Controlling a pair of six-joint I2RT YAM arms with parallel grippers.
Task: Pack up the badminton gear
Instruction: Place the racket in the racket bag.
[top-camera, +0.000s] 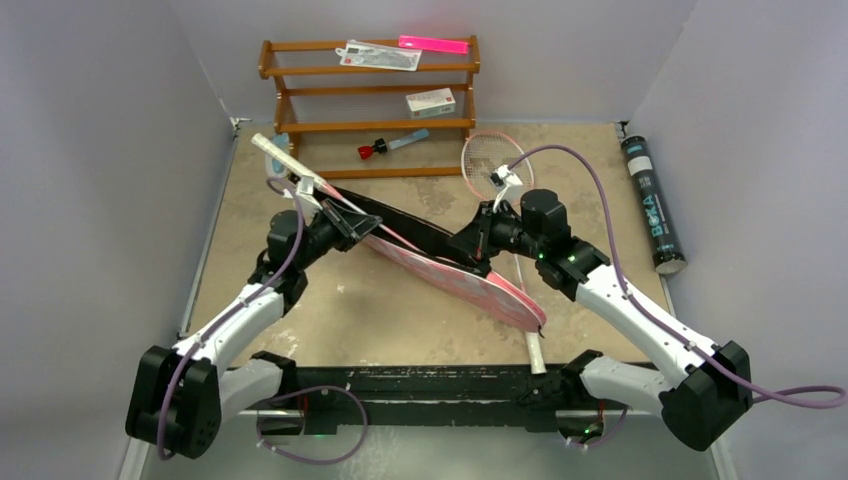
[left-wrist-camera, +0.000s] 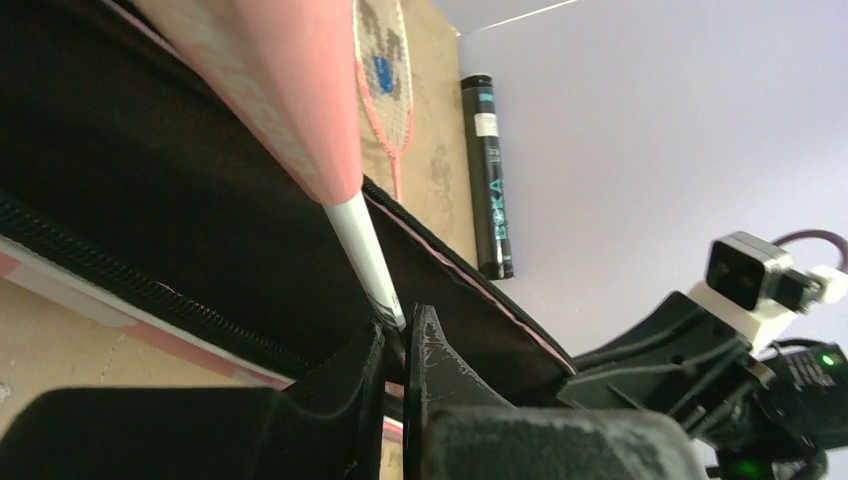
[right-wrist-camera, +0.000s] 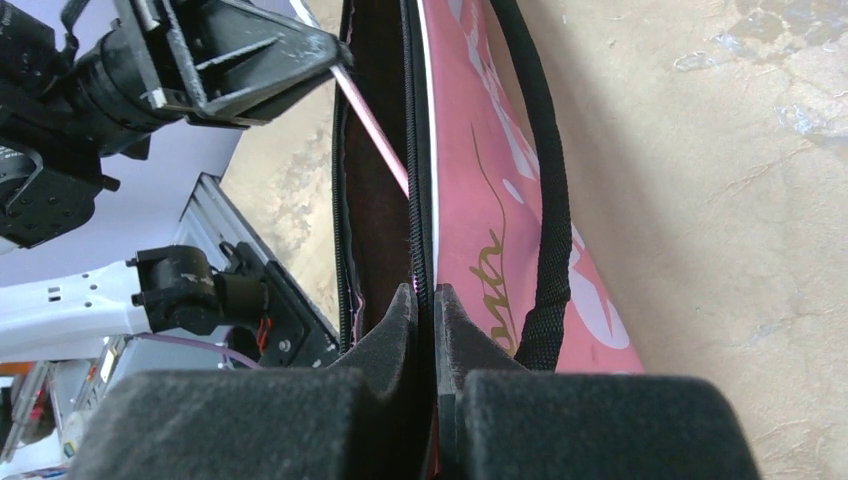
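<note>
Left jaws: the left gripper (left-wrist-camera: 401, 330) is clamped tight on the thin shaft of the first racket (left-wrist-camera: 366, 250), just below where the shaft widens toward the handle.
Right jaws: the right gripper (right-wrist-camera: 426, 300) is pinched together on the zipper edge of the pink bag (right-wrist-camera: 470, 190), lifting one lip of its mouth.
First racket: the shaft slants down into the bag's dark opening. The head is hidden inside, so how deep it sits cannot be told. The white handle pokes out up and to the left.
Pink bag: unzipped, it lies diagonally across the table (top-camera: 420, 330) between the two arms, with a black strap over its printed face.
Second racket (top-camera: 495, 165): it lies flat on the table beside the right gripper, head toward the wooden rack (top-camera: 300, 125), and neither gripper holds it.
BOKA tube (top-camera: 652, 205): it lies along the right wall, well apart from both arms.
Shuttlecocks: none can be made out.
Step in hand: probably feeding the first racket into the bag, an early stage of the packing.
Next move: it likely calls for the left arm to push along the bag's long axis while the right holds the lip steady, so the frame does not snag the zipper.
</note>
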